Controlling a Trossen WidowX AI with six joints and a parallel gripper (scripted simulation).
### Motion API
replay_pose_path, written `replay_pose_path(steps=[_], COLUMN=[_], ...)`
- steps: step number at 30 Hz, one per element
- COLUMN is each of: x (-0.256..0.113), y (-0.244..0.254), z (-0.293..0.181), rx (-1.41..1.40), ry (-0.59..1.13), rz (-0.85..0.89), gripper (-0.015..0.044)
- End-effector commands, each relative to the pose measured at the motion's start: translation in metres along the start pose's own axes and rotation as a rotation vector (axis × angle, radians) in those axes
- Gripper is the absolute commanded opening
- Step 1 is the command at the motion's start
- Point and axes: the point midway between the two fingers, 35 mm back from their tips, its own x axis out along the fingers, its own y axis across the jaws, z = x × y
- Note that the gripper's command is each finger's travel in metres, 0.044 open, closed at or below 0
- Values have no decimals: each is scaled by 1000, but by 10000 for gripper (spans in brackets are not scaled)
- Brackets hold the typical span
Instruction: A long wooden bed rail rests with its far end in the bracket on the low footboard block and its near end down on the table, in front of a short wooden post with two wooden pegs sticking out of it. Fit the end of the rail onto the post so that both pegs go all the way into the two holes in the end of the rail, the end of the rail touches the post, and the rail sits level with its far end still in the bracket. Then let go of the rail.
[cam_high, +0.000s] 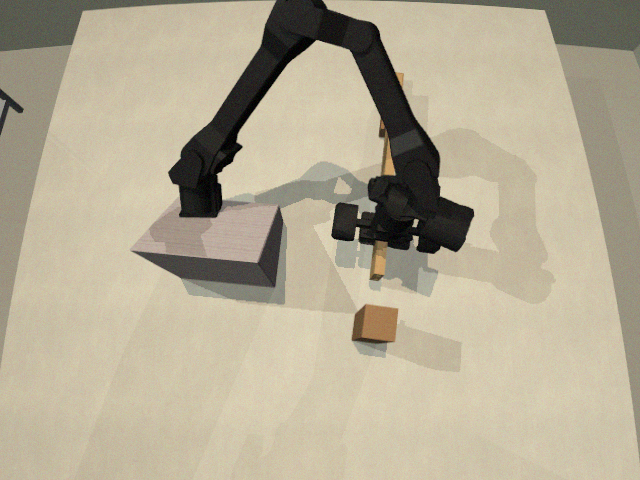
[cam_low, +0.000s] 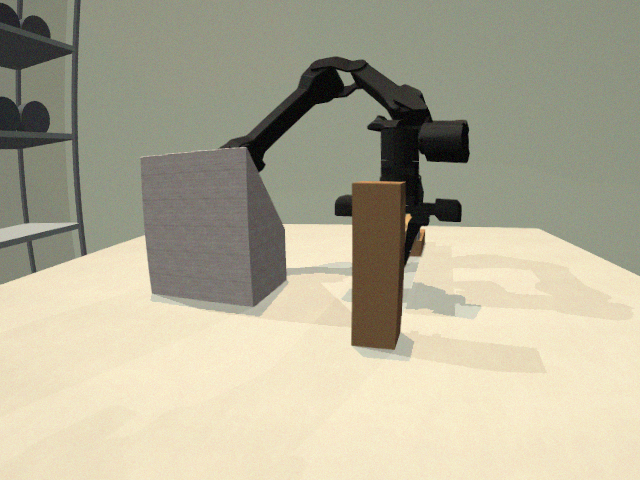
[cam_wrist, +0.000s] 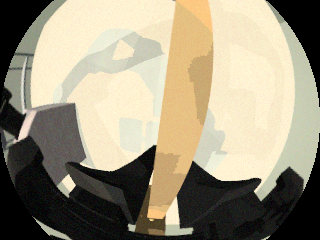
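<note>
The wooden rail (cam_high: 377, 260) (cam_wrist: 187, 75) runs from the far end of the table toward the brown post (cam_high: 381, 323) (cam_low: 377, 263). My gripper (cam_wrist: 174, 156) is shut on the rail, a little behind its near end. The near end is off the table and stands behind the post, with a gap between them in the top view. The post stands upright and hides the near end and fingertips in the exterior view. The pegs and end holes cannot be made out. The footboard block (cam_high: 382, 129) (cam_low: 417, 245) is mostly hidden, so the bracket's hold and the rail's exact tilt cannot be told.
A large grey slanted block (cam_high: 217, 237) (cam_low: 196, 227) (cam_wrist: 55, 137) stands left of the rail and post, with the arm's base on its top. The arm arches over the table from there. A shelf rack (cam_low: 36, 136) stands beyond the table at the left.
</note>
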Motion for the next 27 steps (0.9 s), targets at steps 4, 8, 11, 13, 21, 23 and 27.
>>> replay_pose_path(steps=[4, 8, 11, 13, 21, 23, 27], x=[-2, -2, -2, -2, -2, -2, -1], y=[-1, -1, -1, -1, -1, -1, 0], z=[1, 1, 1, 1, -1, -2, -1], rx=[3, 3, 3, 3, 3, 3, 3], ry=[-5, -5, -5, -5, -5, -5, -5], rz=[-11, -11, -11, -11, -11, -11, -11], gripper=[0, 0, 0, 0, 0, 0, 0])
